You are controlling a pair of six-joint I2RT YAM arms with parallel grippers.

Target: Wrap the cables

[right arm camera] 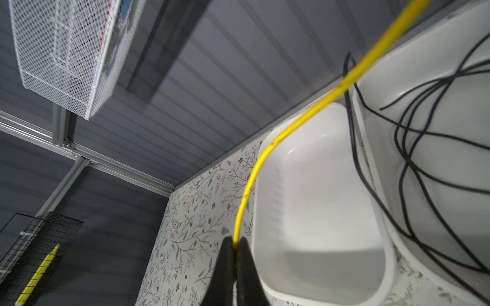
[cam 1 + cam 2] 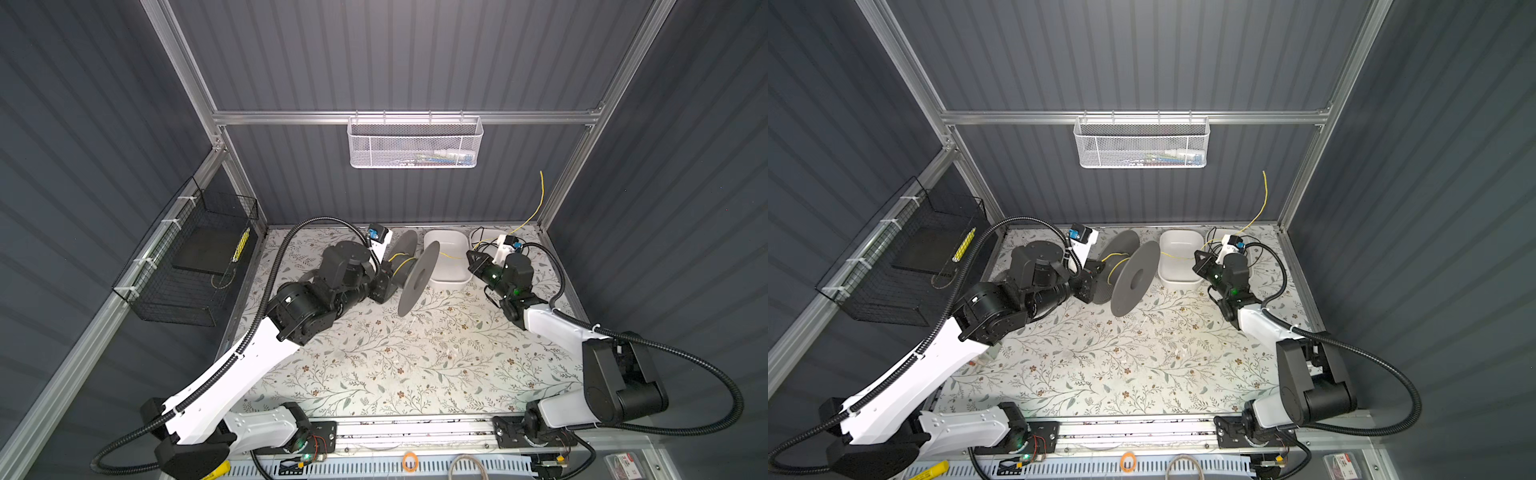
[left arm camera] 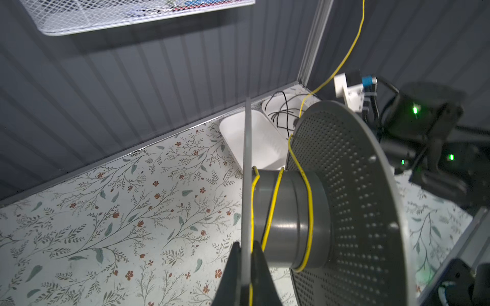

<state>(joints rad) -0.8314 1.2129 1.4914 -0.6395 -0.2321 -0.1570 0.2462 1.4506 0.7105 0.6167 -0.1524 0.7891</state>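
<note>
We're in the middle of the winding. Our left gripper is pinching one thin flange of the grey plastic spool, with a finger pressed flat on each face of the disc. In both top views the spool sits at twelve o'clock on the floral-patterned table, axle roughly level. We cannot tell whether its lower rim touches the surface.

The thin bright yellow wire has only about three loose, widely spaced turns on the hub. From there it runs toward three o'clock, across the empty white plastic tray, and into our right gripper, whose jaws are clamped tight on the strand. Past that pinch the free tail springs up toward one o'clock, beside the aluminium corner post.

We judge it's early, with a good length yet to go on. The next move calls for the right arm to carry the strand round the hub, or the left wrist to roll the spool. Either way the line needs to be held taut so the springy turns don't slip.

The left arm is stretched forward, forearm high and wrist rolled sideways. The right arm is folded with its elbow at four o'clock and its gripper aimed toward ten o'clock.

A second white tray holding thin black cords lies just beside that pinch, and we'd steer clear of it.
</note>
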